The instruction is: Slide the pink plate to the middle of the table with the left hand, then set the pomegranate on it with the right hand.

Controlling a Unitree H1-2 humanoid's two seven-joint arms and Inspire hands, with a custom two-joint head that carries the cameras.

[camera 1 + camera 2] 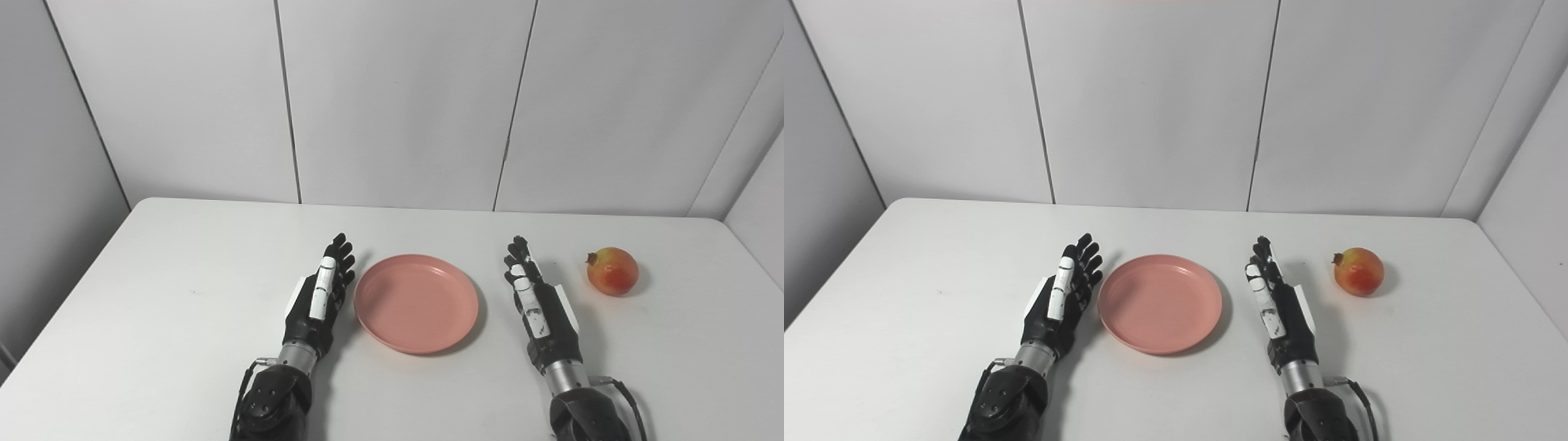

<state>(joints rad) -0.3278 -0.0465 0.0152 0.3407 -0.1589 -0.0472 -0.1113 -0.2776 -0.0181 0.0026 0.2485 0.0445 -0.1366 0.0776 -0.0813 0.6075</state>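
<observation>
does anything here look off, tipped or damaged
Nothing stands out. The pink plate sits flat and empty between the open left hand and right hand; the pomegranate rests whole on the table, right of the right hand.

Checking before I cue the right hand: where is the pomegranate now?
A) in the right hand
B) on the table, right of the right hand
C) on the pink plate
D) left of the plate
B: the pomegranate sits on the table beyond the open right hand; the pink plate holds nothing.

A lab test booth: plain white wall panels [398, 98] close in around a bare white tabletop [153, 306].
</observation>
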